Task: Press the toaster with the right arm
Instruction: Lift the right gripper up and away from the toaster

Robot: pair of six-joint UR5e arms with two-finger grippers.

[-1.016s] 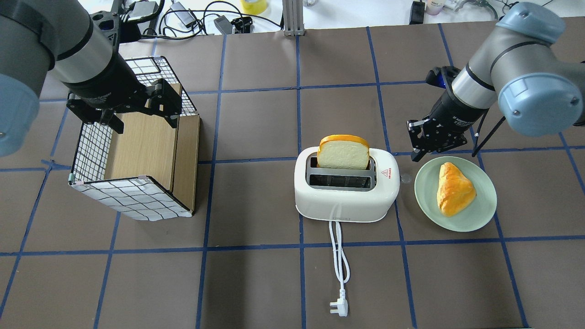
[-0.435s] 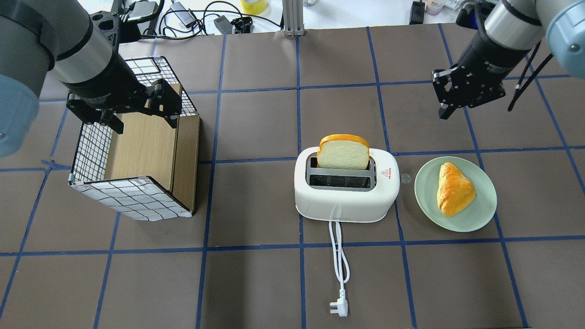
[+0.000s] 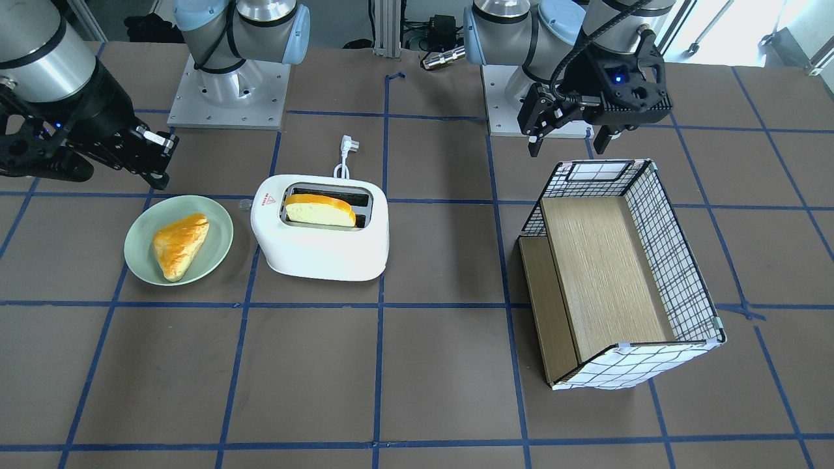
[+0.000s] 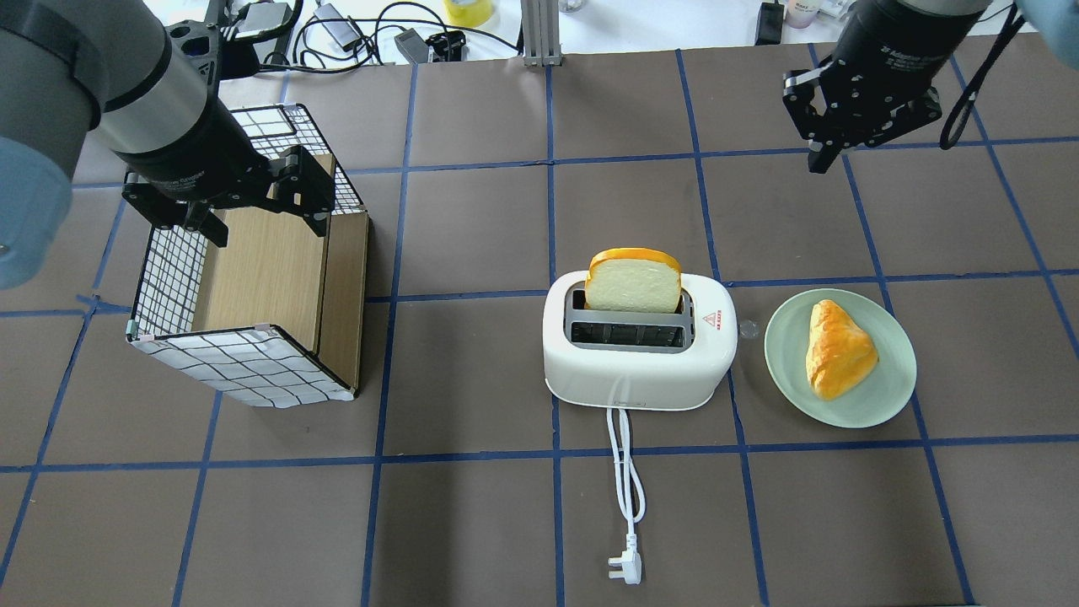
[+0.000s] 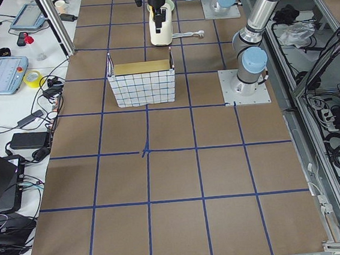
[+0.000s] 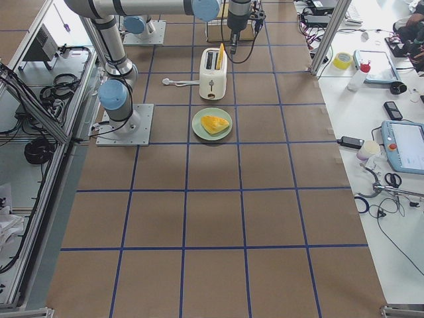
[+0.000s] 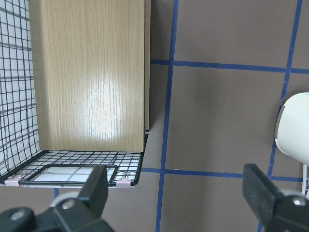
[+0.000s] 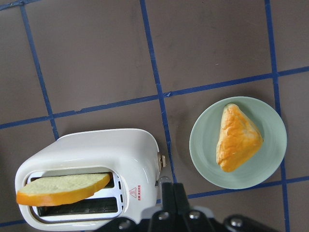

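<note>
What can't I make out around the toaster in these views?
Knob at the toaster's right end: overhead view, too small to tell whether it is pressed.
Warning label: lettering too small in every view.
Left wrist view: the right edge cuts off all but a sliver of the toaster.
Exterior left view: plate mostly hidden behind the toaster.

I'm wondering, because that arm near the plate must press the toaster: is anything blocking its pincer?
Nothing visible does. Only bare table lies between the right pincer and the toaster. The green plate sits beside the toaster's lever end, not touching it.
</note>
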